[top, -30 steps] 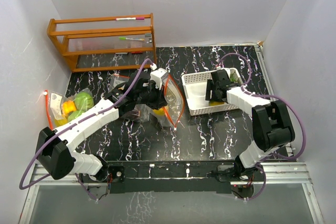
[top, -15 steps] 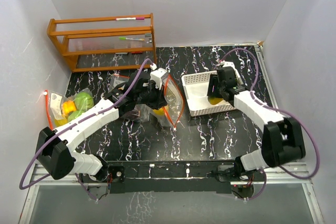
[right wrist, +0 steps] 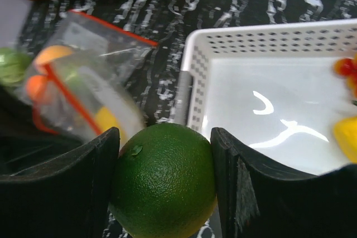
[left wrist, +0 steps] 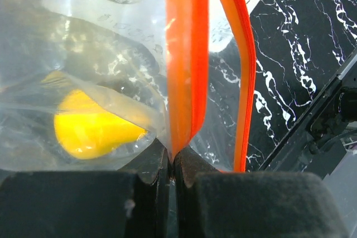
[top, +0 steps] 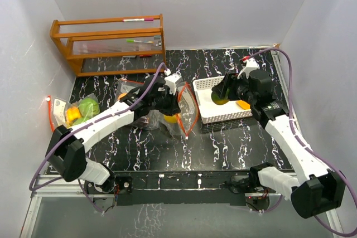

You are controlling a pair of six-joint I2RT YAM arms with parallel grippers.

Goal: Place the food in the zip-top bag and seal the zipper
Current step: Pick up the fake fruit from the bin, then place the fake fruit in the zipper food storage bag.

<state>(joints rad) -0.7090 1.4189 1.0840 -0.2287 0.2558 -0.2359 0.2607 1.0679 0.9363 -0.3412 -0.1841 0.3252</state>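
A clear zip-top bag [top: 184, 112] with an orange zipper stands open at the table's middle. My left gripper [top: 176, 100] is shut on its orange rim [left wrist: 187, 54], fingertips pinched together in the left wrist view [left wrist: 173, 157]. A yellow food [left wrist: 92, 129] lies inside the bag. My right gripper [top: 222, 94] is shut on a round green fruit [right wrist: 164, 179], held above the left part of the white basket [top: 207, 85]. The bag also shows in the right wrist view [right wrist: 100, 82], to the left of the fruit.
The white basket [right wrist: 223, 48] holds a yellow food [right wrist: 346, 137] and red food [right wrist: 345, 66]. A second bag [top: 78, 112] with green and orange foods lies at the far left. A wooden rack [top: 109, 43] stands at the back left.
My right gripper has risen out of the basket with the green fruit and its arm has stretched out. My left gripper with the bag rim has shifted slightly right.
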